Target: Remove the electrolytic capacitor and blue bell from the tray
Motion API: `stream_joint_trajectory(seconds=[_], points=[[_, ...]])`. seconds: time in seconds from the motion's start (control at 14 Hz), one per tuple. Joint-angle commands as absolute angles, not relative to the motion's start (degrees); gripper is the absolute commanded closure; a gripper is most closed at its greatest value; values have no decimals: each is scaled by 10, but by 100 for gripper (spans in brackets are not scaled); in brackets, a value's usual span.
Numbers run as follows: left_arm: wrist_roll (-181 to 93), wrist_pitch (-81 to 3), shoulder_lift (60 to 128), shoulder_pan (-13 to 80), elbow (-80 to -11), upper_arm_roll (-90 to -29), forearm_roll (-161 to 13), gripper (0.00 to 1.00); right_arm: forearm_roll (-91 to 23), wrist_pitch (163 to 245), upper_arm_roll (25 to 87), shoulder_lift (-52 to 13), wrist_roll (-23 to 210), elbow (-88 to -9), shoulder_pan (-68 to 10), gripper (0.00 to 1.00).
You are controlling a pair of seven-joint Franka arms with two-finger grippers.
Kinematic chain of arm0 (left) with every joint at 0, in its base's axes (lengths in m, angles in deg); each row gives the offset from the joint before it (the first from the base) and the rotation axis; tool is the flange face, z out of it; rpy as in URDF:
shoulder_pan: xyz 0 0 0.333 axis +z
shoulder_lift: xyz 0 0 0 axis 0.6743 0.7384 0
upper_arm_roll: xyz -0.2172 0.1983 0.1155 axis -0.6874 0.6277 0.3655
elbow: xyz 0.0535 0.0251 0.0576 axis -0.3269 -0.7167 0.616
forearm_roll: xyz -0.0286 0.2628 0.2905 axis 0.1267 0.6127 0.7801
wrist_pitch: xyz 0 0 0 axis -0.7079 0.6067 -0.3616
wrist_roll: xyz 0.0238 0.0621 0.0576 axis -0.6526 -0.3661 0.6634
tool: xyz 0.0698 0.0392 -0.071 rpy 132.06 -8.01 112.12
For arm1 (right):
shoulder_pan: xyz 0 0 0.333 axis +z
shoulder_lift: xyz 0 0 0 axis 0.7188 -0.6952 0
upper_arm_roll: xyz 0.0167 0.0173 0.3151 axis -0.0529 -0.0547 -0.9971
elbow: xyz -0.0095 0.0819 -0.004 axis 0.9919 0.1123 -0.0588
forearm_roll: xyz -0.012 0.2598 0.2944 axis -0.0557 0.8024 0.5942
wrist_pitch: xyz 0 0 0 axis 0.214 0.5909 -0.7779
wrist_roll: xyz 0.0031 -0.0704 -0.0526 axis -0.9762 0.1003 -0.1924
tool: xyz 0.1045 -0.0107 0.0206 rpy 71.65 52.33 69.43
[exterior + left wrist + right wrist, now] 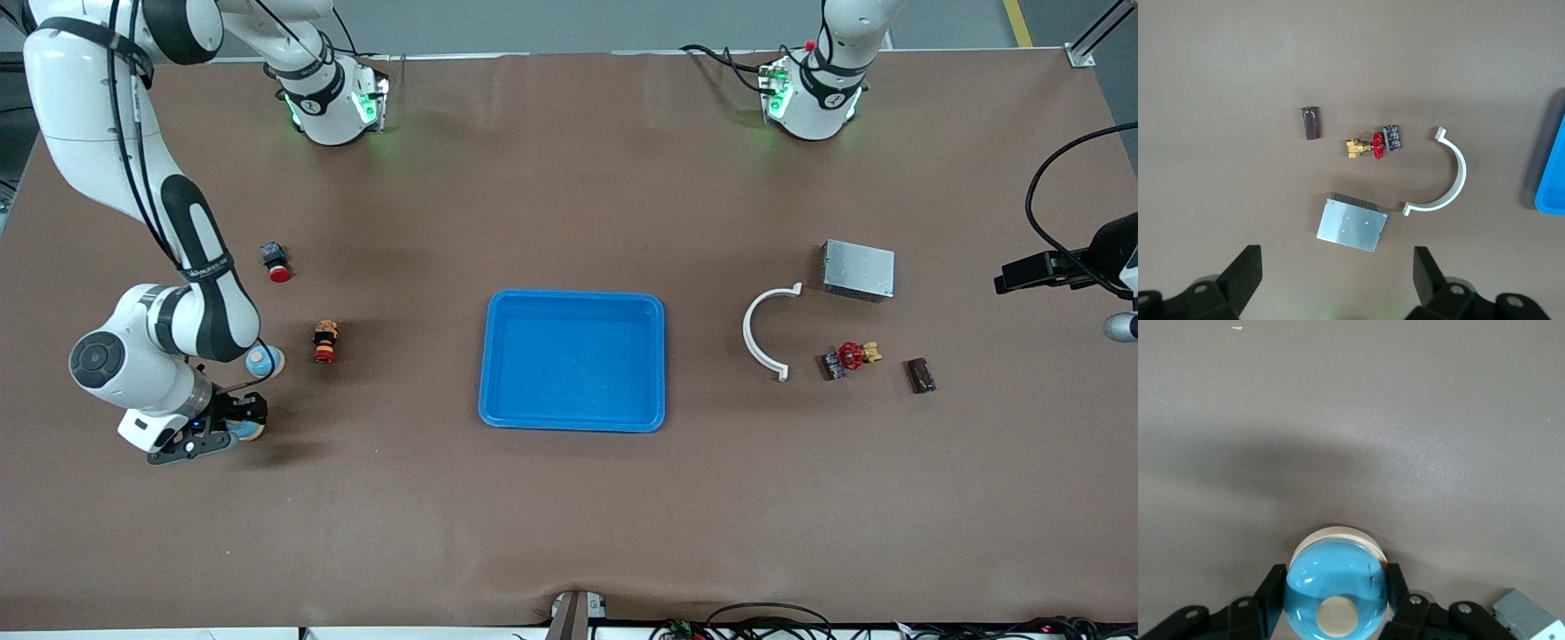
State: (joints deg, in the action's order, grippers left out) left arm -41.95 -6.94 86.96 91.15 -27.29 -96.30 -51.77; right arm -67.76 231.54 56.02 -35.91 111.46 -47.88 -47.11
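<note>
A blue bell with a cream base [1331, 580] sits between the fingers of my right gripper [1337, 600], which is shut on its sides. In the front view this gripper [233, 428] is low at the right arm's end of the table. A second blue bell [264, 360] stands on the table beside it. A small dark capacitor with pale markings [833, 364] lies next to a red-handled valve [855, 356] at the left arm's end, also in the left wrist view [1391, 138]. My left gripper [1338, 280] is open and empty, high over that end of the table [1009, 280].
A blue tray [498, 356] lies mid-table. A white curved clamp [756, 333], a metal box [858, 269] and a dark block [920, 375] lie near the capacitor. A red push-button and a small red, black and yellow object lie near the right arm.
</note>
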Motion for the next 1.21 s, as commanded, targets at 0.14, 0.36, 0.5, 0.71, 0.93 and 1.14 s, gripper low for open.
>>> stream_joint_trajectory(seconds=[0.14,0.36,0.5,0.71,0.93,1.14], points=[[-420,-59,867,913,-269,-972,-528,0,-675,2325,555,-369,1116,-477,-478,100],[-420,-60,867,911,-270,-972,-540,0,-673,2335,555,-374,1115,-477,-480,0],[-421,-62,865,911,-273,-971,-547,0,-673,2338,555,-375,1115,-477,-481,0],[-420,-63,861,879,-273,-957,-546,0,-672,2338,555,-375,1114,-477,-480,0],[-421,-63,844,790,-271,-859,-548,0,-672,2334,555,-375,1113,-477,-479,0],[-426,-63,826,678,-270,-738,-568,0,-672,2332,555,-374,1113,-477,-479,0]])
